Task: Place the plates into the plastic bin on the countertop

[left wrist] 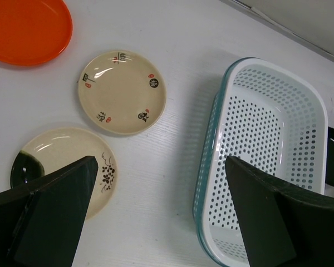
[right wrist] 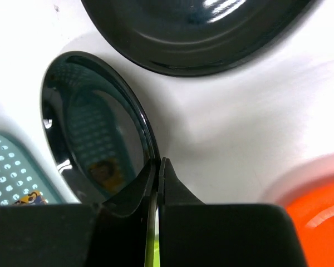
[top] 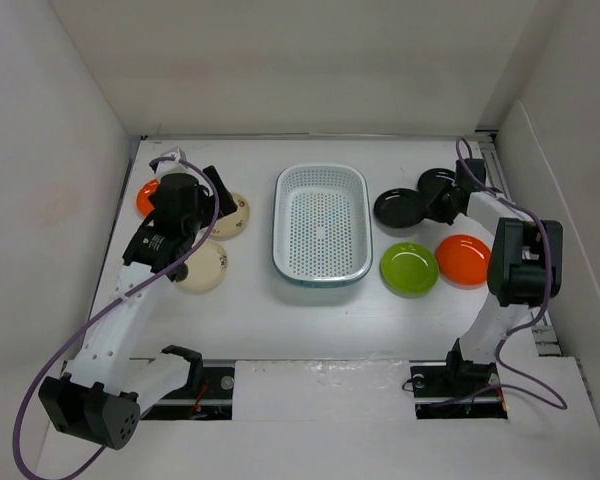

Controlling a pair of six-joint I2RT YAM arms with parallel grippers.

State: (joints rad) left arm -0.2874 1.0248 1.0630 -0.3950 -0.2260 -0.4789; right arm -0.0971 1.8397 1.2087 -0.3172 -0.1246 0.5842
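Note:
My right gripper [right wrist: 158,166] is shut on the rim of a glossy black plate [right wrist: 94,128], which looks tilted up, edge-on to the fingers. A second black plate [right wrist: 195,28] lies just beyond it. In the top view the held black plate [top: 400,207] sits right of the plastic bin [top: 322,168], with the right gripper [top: 442,208] at its right edge. A lime green plate [top: 409,268] and an orange plate [top: 463,259] lie nearer. My left gripper [left wrist: 161,222] hangs open above the edge of a cream plate [left wrist: 61,156], holding nothing.
A patterned cream plate [left wrist: 122,92] and another orange plate [left wrist: 28,28] lie on the left side of the countertop [top: 250,320]. White walls close in the surface at the back and on both sides. The bin's perforated bottom holds no plates.

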